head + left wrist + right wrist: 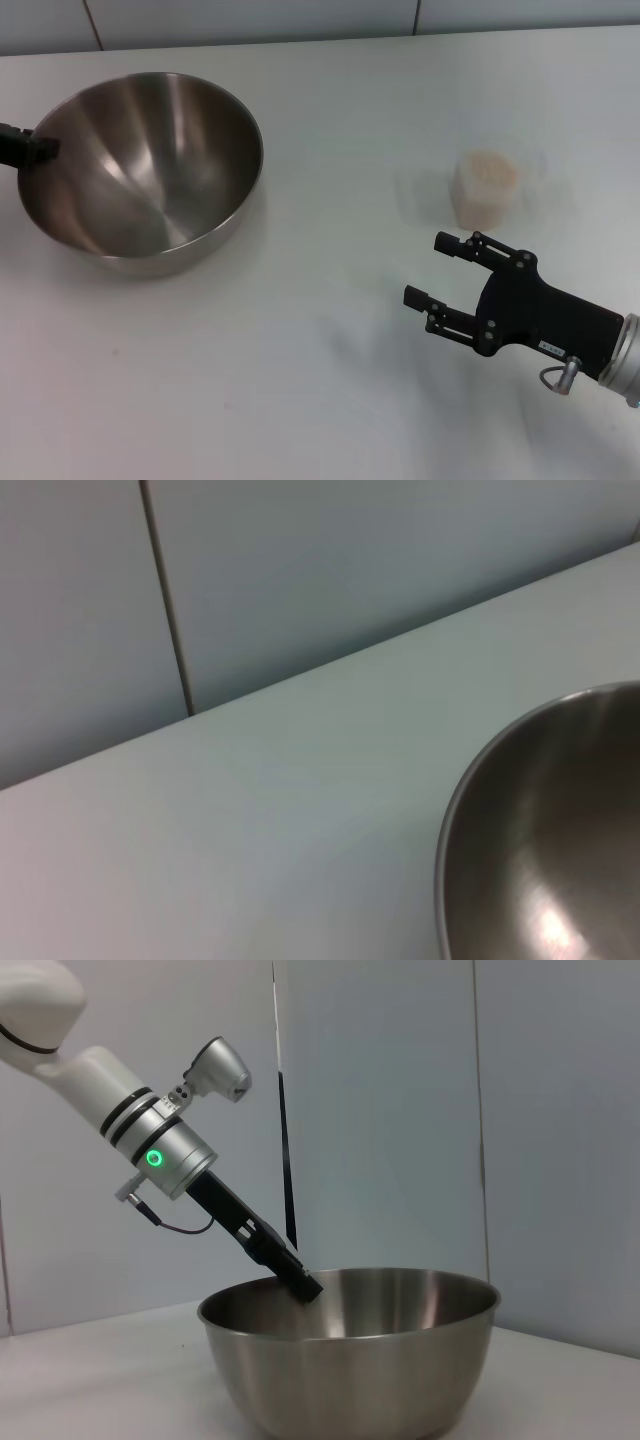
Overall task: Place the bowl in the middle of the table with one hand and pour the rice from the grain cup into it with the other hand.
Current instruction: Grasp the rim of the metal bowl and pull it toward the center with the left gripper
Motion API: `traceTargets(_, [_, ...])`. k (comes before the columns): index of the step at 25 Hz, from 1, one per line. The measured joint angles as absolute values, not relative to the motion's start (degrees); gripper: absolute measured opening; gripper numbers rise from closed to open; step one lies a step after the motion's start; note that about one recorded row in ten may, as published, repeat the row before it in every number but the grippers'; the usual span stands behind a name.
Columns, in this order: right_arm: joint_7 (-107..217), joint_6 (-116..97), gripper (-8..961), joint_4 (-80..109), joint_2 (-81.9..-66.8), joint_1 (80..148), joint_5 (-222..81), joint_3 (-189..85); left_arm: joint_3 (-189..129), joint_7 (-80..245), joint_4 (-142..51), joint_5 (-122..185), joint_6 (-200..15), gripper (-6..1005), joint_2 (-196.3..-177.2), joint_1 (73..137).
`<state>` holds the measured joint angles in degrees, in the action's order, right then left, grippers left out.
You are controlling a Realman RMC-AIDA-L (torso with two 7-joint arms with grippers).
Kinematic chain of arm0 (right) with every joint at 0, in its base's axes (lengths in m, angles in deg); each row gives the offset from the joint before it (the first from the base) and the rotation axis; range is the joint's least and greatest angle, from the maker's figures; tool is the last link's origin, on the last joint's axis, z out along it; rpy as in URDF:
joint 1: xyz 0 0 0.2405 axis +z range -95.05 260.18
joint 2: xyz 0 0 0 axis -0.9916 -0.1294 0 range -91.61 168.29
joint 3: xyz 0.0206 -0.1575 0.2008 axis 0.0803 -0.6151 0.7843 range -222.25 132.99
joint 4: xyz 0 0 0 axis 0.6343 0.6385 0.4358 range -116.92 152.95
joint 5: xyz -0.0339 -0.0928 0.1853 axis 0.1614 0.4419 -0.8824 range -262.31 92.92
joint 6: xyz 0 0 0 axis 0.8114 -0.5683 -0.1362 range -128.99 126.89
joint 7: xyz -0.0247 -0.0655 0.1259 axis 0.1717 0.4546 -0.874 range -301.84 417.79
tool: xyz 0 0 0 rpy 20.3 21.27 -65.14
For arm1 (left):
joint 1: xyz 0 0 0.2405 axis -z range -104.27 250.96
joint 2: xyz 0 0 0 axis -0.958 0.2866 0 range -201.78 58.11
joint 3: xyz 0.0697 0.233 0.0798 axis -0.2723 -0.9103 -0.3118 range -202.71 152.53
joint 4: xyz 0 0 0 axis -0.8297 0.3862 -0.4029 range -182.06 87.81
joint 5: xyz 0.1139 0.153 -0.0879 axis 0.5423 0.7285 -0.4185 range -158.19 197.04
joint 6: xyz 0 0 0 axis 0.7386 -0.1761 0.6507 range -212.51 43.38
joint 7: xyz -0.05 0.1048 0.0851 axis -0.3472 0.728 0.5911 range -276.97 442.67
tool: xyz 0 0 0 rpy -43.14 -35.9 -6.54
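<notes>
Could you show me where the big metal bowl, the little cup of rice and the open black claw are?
bowl [150, 170]: head view, shiny inside wall.
grain cup [485, 190]: head view, clear side with rice behind.
right gripper [437, 270]: head view, gap between its open jaws.

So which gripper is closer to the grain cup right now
The right. The right gripper hangs open just in front of the grain cup, not touching it. The left gripper is across the table at the bowl's rim.
</notes>
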<state>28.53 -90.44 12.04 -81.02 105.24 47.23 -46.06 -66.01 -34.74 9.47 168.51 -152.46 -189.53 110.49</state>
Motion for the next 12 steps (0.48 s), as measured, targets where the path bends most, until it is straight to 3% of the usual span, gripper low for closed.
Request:
traceTargets(10, [28.5,-90.3,746,12.0,-81.02,105.2,47.1,-45.5,-66.0,-34.8,8.1,171.3,-152.7,91,-189.51,112.3])
traceTargets(12, [28.5,-90.3,746,12.1,-81.01,105.2,47.1,-45.5,-66.0,-34.8,8.2,171.4,-152.9,91,-189.52,112.4])
